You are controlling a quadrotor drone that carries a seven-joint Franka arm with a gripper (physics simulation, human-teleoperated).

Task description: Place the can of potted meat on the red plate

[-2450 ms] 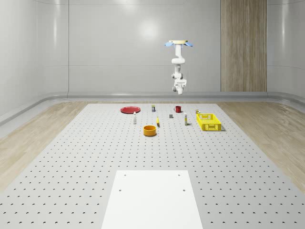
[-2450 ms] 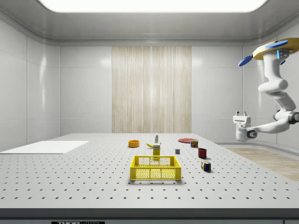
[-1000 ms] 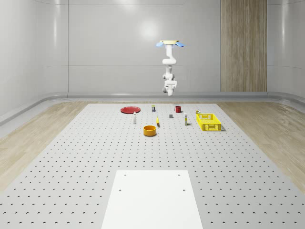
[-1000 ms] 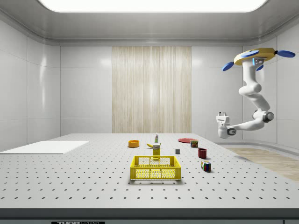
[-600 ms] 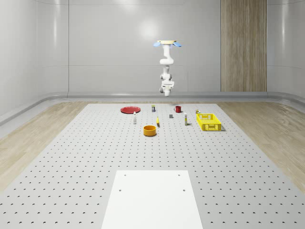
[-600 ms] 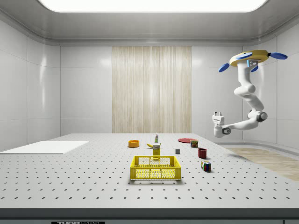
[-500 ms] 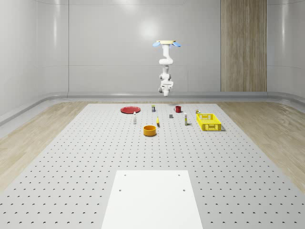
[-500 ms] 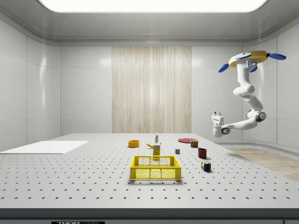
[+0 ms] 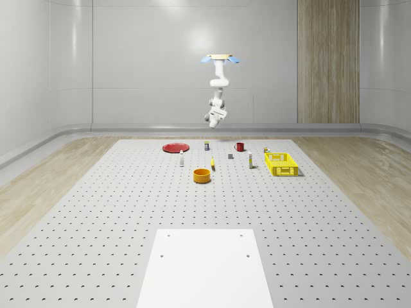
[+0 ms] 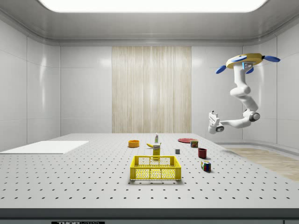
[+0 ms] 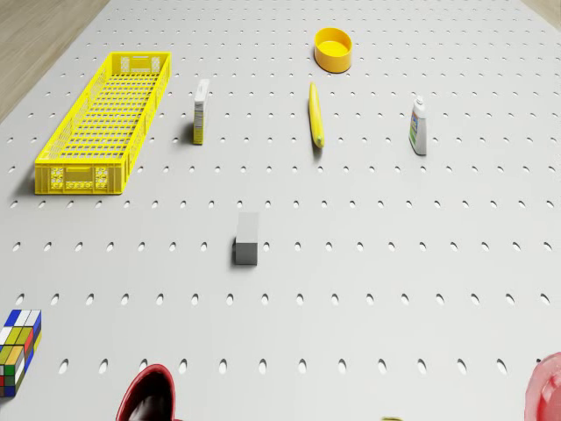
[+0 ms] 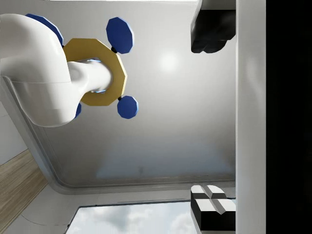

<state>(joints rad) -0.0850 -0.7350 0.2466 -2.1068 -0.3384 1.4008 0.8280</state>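
Drone: yellow-bodied, blue-rotor drone (image 9: pixel 219 58) hovers high above the perforated grey bench (image 9: pixel 128 212), at its far end.
Claw: white claw (image 10: pixel 212 117) hangs in the air, fingers (image 12: pixel 210 29) spread wide apart, holding nothing.
Can: small potted meat can (image 9: pixel 207 145) stands on the bench.
Plate: flat red plate (image 9: pixel 174 147) lies near the can, apart from it.

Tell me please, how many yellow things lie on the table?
3, in the drone view: the yellow crate at the table's edge, the yellow bowl, and the banana between the white bottle and a small box. Others may be hidden.
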